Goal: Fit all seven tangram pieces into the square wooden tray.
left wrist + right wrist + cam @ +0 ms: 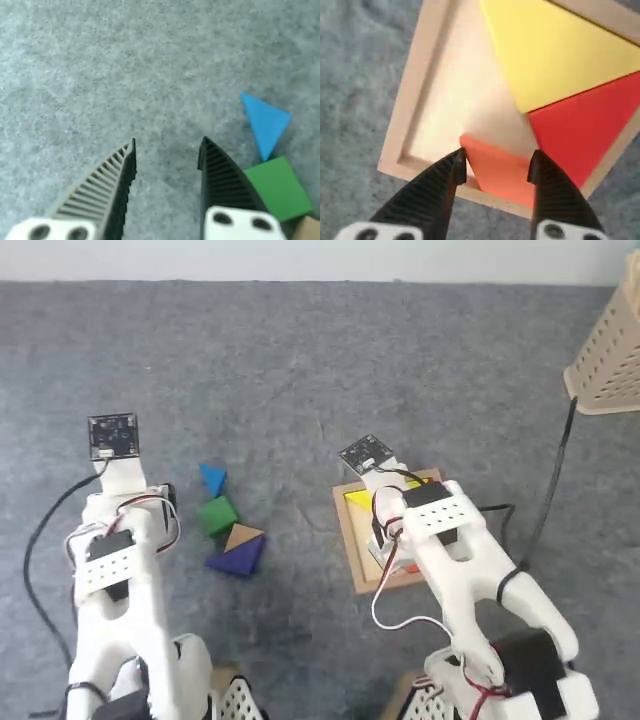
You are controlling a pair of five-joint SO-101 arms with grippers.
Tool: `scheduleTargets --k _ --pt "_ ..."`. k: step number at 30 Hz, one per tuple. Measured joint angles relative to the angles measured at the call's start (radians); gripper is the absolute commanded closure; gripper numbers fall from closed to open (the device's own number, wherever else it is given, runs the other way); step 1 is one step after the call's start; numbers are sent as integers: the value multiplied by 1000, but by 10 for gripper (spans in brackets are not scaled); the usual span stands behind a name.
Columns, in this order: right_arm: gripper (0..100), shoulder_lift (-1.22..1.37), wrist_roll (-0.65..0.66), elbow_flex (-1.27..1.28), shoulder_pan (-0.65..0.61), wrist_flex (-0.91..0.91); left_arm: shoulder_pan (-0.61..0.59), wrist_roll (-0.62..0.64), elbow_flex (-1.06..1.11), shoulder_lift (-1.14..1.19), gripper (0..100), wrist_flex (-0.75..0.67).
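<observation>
Remaining outside the wooden tray (346, 540) are four pieces in one cluster: blue triangle (212, 478), green square (217, 515), tan triangle (243, 536) and purple piece (232, 560). In the high view the cluster lies at about 3 o'clock from the left arm, and the tray lies at 3 o'clock from the cluster. The left gripper (167, 160) is spread and empty over the grey mat (300, 370). It is judged the nearer arm for the next pick. The right gripper (497, 160) is spread, its tips flanking the orange piece (500, 175), which is seated in the tray beside the yellow piece (555, 50) and red piece (580, 125).
</observation>
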Motion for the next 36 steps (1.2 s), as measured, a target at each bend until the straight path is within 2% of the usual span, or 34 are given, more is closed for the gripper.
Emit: scheduleTargets --k 6,9,13,19,25,30,36 --pt "775 -86 -6 0 5 12 -49 20 0 0 805 0" --pt "775 -146 -49 0 6 26 -52 25 -40 2 804 15" --pt "775 -241 -72 2 46 91 17 25 -204 110 804 195" --pt "775 -445 -20 109 232 126 74 12 -546 353 804 549" --pt "775 -529 115 239 459 129 233 -77 -618 361 804 698" --pt "775 -532 178 250 601 68 272 -40 -601 374 804 674" --pt "777 -373 226 63 606 86 262 32 -454 374 804 471"
